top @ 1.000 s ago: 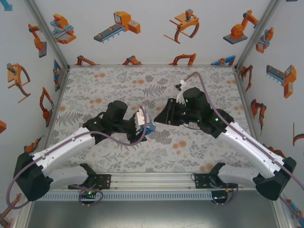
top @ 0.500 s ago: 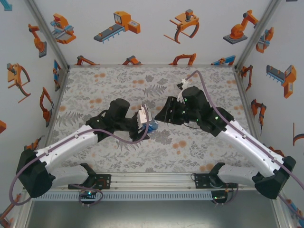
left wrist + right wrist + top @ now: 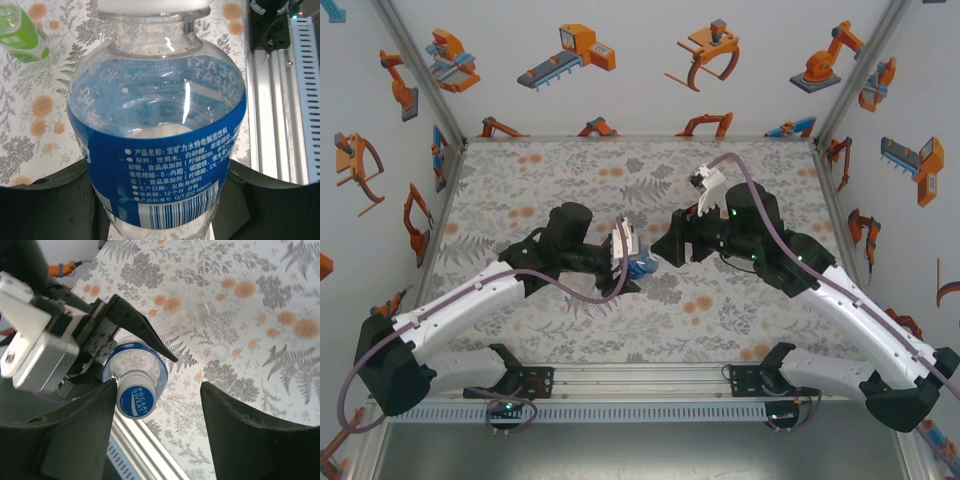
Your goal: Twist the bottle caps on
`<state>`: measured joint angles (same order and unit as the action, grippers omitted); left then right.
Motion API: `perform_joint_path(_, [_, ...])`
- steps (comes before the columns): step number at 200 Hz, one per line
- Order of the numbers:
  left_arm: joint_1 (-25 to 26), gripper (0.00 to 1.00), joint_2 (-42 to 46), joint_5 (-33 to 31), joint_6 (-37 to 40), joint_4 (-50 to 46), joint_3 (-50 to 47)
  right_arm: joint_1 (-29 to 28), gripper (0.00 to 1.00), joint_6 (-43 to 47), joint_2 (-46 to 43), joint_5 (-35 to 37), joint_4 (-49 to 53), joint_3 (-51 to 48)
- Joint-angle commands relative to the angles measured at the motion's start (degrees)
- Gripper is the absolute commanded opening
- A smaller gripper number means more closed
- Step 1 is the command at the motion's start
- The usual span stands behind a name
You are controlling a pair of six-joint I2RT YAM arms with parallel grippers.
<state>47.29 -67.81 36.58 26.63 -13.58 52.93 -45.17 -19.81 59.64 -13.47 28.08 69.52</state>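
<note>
Right wrist view: the right gripper (image 3: 157, 386) has its jaws spread wide. The cap (image 3: 136, 399) lies in the gap between them, off-centre, close against the finger on the picture's left and well apart from the other. That cap, with a blue printed top, sits on the neck of the blue-label bottle (image 3: 134, 362), whose long axis points almost straight at this camera, neck first. The left gripper (image 3: 626, 252) pinches the bottle around its labelled body, holding it off the tabletop (image 3: 260, 300) with the neck aimed at the right arm. The right gripper is therefore the nearer one to the cap. Any re-grip likely needs a small sideways shift to centre the cap, then a twist about that axis. How tight the cap is cannot be told. A loose white cap (image 3: 220, 351) lies beyond on the tabletop.
</note>
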Motion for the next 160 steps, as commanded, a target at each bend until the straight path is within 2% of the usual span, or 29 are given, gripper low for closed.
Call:
perform_joint_path(1, [0.3,0.00,0.7,6.0,2.3,-3.2,2.8,-0.3,0.62,13.0,-1.3,-7.0,-2.5,2.4])
perform_joint_path(35, [0.6,0.00,1.3,8.4,2.6,-4.3,2.9,-0.3,0.61,24.5,-2.3,-18.9,-2.7,2.8])
perform_joint_path(71, [0.8,0.00,1.5,9.8,3.0,-5.4,3.0,-0.3,0.60,32.5,-3.9,-27.0,-1.5,2.4])
perform_joint_path(104, [1.6,0.00,0.7,11.4,3.5,-7.2,4.1,-0.3,0.56,35.9,-3.4,-30.1,4.1,3.9])
perform_joint_path(160, [2.6,0.00,-0.4,12.0,4.1,-7.9,5.4,-0.3,0.48,36.1,-3.4,-28.0,4.6,2.1])
